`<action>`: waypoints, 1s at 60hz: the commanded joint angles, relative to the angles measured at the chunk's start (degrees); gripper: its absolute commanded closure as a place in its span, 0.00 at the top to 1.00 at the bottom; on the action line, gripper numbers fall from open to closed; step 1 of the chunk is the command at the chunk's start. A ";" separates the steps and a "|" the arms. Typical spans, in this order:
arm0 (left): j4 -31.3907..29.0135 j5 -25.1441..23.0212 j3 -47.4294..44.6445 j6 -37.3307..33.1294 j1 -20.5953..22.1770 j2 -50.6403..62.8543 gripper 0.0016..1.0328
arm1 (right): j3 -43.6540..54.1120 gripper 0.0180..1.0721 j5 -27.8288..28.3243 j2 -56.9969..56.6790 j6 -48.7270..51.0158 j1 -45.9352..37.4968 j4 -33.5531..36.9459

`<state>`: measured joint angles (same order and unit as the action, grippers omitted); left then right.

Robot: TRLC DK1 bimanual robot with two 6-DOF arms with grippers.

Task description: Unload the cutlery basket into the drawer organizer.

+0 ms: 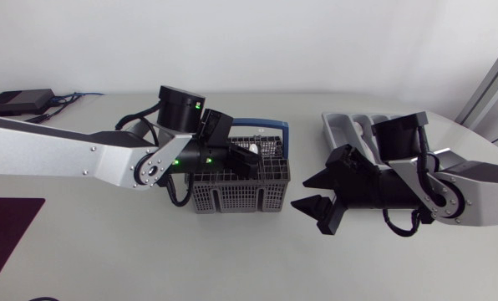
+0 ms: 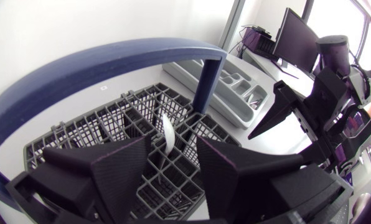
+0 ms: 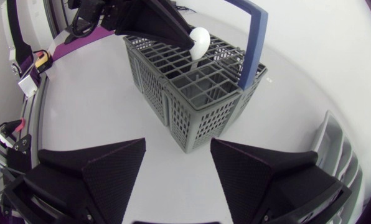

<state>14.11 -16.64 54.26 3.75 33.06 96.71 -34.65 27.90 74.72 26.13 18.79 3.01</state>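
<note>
From above, your left gripper (image 1: 245, 159) hung over the cutlery basket (image 1: 232, 196), jaws spread; your right gripper (image 1: 299, 192), also spread, sat beside it, near the drawer organizer (image 1: 339, 127). At your left wrist, a white spoon (image 2: 167, 134) stood upright between the fingers. It looked light, stiff and slick, so take its neck. At your left wrist, the blue handle (image 3: 254, 37) arched close by, likely in the way.

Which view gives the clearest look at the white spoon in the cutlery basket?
The right wrist view: the white spoon stands clear above the cutlery basket, bowl up. The left wrist view shows only a narrow strip between the fingers of the left claw. In the head view the left arm hides most of it.
</note>
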 commanded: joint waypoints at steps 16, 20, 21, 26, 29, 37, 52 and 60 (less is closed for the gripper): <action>3.65 0.47 -2.67 1.79 0.34 0.50 0.37 | -1.03 0.72 0.14 1.75 0.24 1.87 -0.54; 4.08 1.00 -2.84 1.79 0.60 0.59 0.31 | -1.21 0.72 0.14 1.92 0.15 2.13 -0.54; 4.17 1.00 -2.93 1.79 0.60 0.59 0.30 | -1.21 0.72 0.14 1.92 0.15 2.13 -0.54; 4.70 1.26 -3.02 1.79 0.87 0.59 0.25 | -1.47 0.72 0.14 1.92 0.15 2.40 -0.54; 4.88 1.44 -3.11 1.79 0.96 0.59 0.25 | -1.56 0.72 0.31 1.92 0.24 2.57 -0.54; 5.40 1.97 -3.28 1.79 1.48 0.59 0.23 | -1.47 0.72 0.31 2.19 0.24 2.92 -0.90; 6.37 2.41 -3.90 1.35 2.19 0.33 0.15 | -1.03 0.72 0.05 2.45 0.33 2.92 -1.07; 6.99 2.41 -4.51 1.35 2.10 -0.64 0.15 | -0.85 0.72 0.05 2.54 0.33 2.92 -1.42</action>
<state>20.29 -14.48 51.51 4.51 34.70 96.68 -35.14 27.90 76.23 26.13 21.32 2.33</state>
